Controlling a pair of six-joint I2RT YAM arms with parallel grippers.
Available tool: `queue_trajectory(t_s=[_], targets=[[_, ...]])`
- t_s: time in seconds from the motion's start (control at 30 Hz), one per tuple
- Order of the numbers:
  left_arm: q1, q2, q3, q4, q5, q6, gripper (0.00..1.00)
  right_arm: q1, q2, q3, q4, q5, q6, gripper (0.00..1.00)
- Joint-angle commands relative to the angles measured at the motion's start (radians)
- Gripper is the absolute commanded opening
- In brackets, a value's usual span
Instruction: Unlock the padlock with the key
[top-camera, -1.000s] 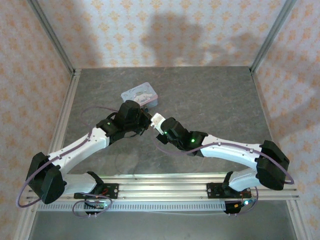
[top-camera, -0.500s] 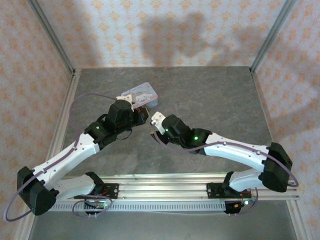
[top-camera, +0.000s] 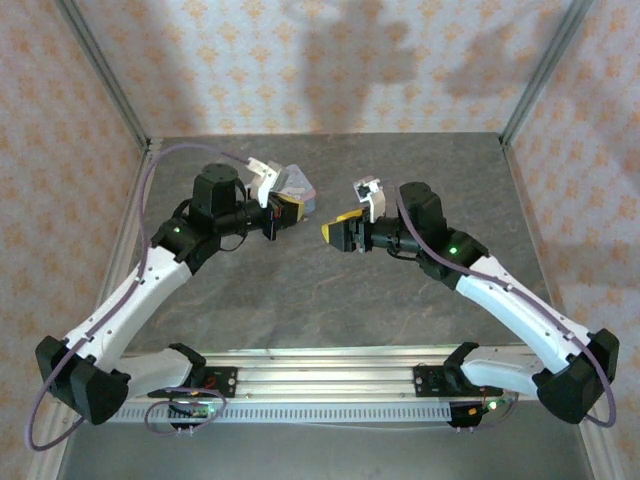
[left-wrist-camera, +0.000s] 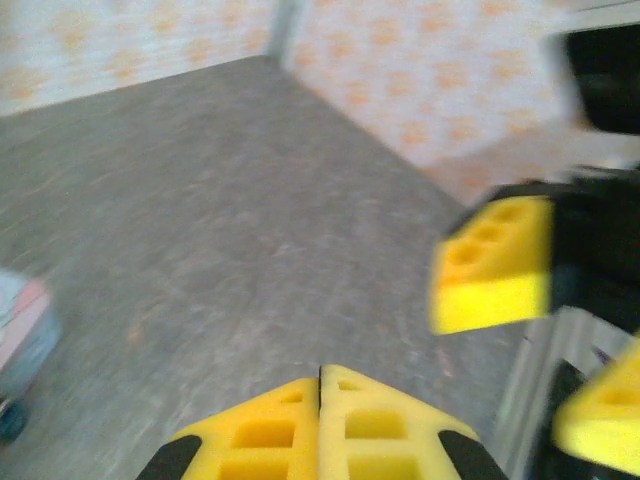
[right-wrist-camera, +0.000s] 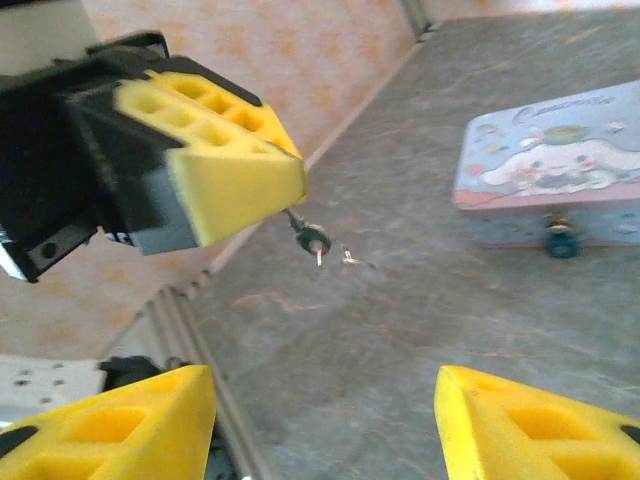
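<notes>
The key (right-wrist-camera: 317, 247), tiny, dangles on a dark ring from the pinched yellow tips of my left gripper (right-wrist-camera: 288, 190), which is shut on it. The dark blue padlock (right-wrist-camera: 562, 240) hangs on the front of the pastel cartoon tin (right-wrist-camera: 548, 160). In the top view my left gripper (top-camera: 285, 212) hovers just in front of the tin (top-camera: 297, 182). My right gripper (top-camera: 340, 233) faces it from the right with a gap between them. The right gripper (right-wrist-camera: 325, 400) stands open and empty. In the left wrist view my left gripper (left-wrist-camera: 320, 372) has its pads pressed together.
Wallpapered walls and metal frame posts (top-camera: 528, 78) enclose the grey table (top-camera: 430, 180). An aluminium rail (top-camera: 320, 365) carrying both arm bases runs along the near edge. The tin (left-wrist-camera: 22, 335) appears blurred at the left edge of the left wrist view.
The two grippers were touching at the table's middle; now they have lifted and drawn apart. The right gripper has opened and pulled back right. The left has swung up toward the tin, keeping the key.
</notes>
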Motion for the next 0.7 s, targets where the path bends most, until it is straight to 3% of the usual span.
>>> queue_trajectory(t_s=[0.0,0.43,0.5,0.67], targets=[[0.004,0.04,0.094,-0.138,0.275,0.153,0.0,-0.003,0.043,0.047,0.067,-0.217,0.078,0.6],[0.004,0.088,0.153,-0.199,0.4,0.145,0.0,-0.003,0.031,0.043,0.058,-0.287,0.02,0.54],[0.005,0.095,0.163,-0.22,0.413,0.155,0.0,-0.003,0.036,0.047,0.038,-0.287,0.005,0.47],[0.004,0.111,0.187,-0.26,0.421,0.173,0.0,-0.002,0.049,0.049,0.039,-0.3,0.003,0.16]])
